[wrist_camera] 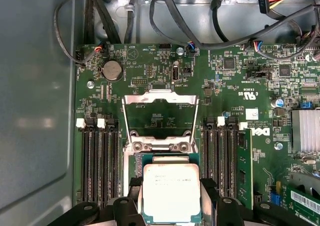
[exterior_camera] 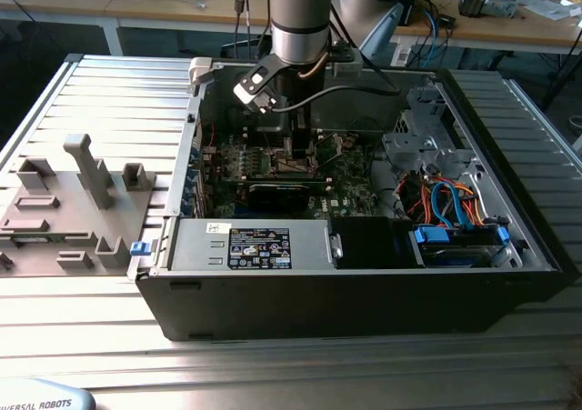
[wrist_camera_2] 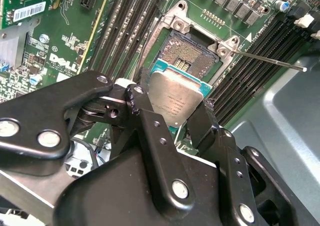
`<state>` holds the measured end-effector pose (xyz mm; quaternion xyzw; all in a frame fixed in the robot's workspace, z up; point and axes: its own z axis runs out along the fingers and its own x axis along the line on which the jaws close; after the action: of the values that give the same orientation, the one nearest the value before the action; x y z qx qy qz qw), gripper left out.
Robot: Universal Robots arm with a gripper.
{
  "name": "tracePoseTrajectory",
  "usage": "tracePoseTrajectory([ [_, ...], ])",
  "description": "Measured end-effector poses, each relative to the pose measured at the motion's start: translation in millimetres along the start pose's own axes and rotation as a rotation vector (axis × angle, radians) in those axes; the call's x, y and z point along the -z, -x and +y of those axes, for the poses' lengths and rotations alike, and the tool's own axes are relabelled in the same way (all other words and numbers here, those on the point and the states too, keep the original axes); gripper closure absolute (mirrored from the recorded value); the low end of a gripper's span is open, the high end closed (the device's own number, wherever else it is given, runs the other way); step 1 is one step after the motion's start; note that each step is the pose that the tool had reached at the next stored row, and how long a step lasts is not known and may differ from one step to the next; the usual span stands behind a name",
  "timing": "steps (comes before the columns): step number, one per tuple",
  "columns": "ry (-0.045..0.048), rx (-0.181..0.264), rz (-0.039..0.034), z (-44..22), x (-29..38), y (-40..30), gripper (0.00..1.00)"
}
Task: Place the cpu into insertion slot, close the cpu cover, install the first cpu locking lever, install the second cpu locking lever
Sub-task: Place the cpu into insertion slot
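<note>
First step in hand: jaws grasping the cpu (wrist_camera: 171, 193) over the open socket (wrist_camera_2: 192, 55); seating it likely needs square alignment

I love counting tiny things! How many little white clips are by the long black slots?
4 in the first wrist view: small white plastic clips, two on one side of the silvery square metal cpu cover, two on the other. Others may be hidden.

open pc case (exterior_camera: 273, 305) mid-frame on a ribbed desk (exterior_camera: 273, 365), robot hand (exterior_camera: 298, 154) down inside from top center, grey fixture (exterior_camera: 86, 178) left
</note>
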<state>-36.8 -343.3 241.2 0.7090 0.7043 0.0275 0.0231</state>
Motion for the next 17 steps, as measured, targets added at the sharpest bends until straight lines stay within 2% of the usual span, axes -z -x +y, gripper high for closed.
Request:
tracePoseTrajectory([
  [17, -0.0001, 0.0, -0.0002, -1.9, -1.7, -1.5, 0.46],
])
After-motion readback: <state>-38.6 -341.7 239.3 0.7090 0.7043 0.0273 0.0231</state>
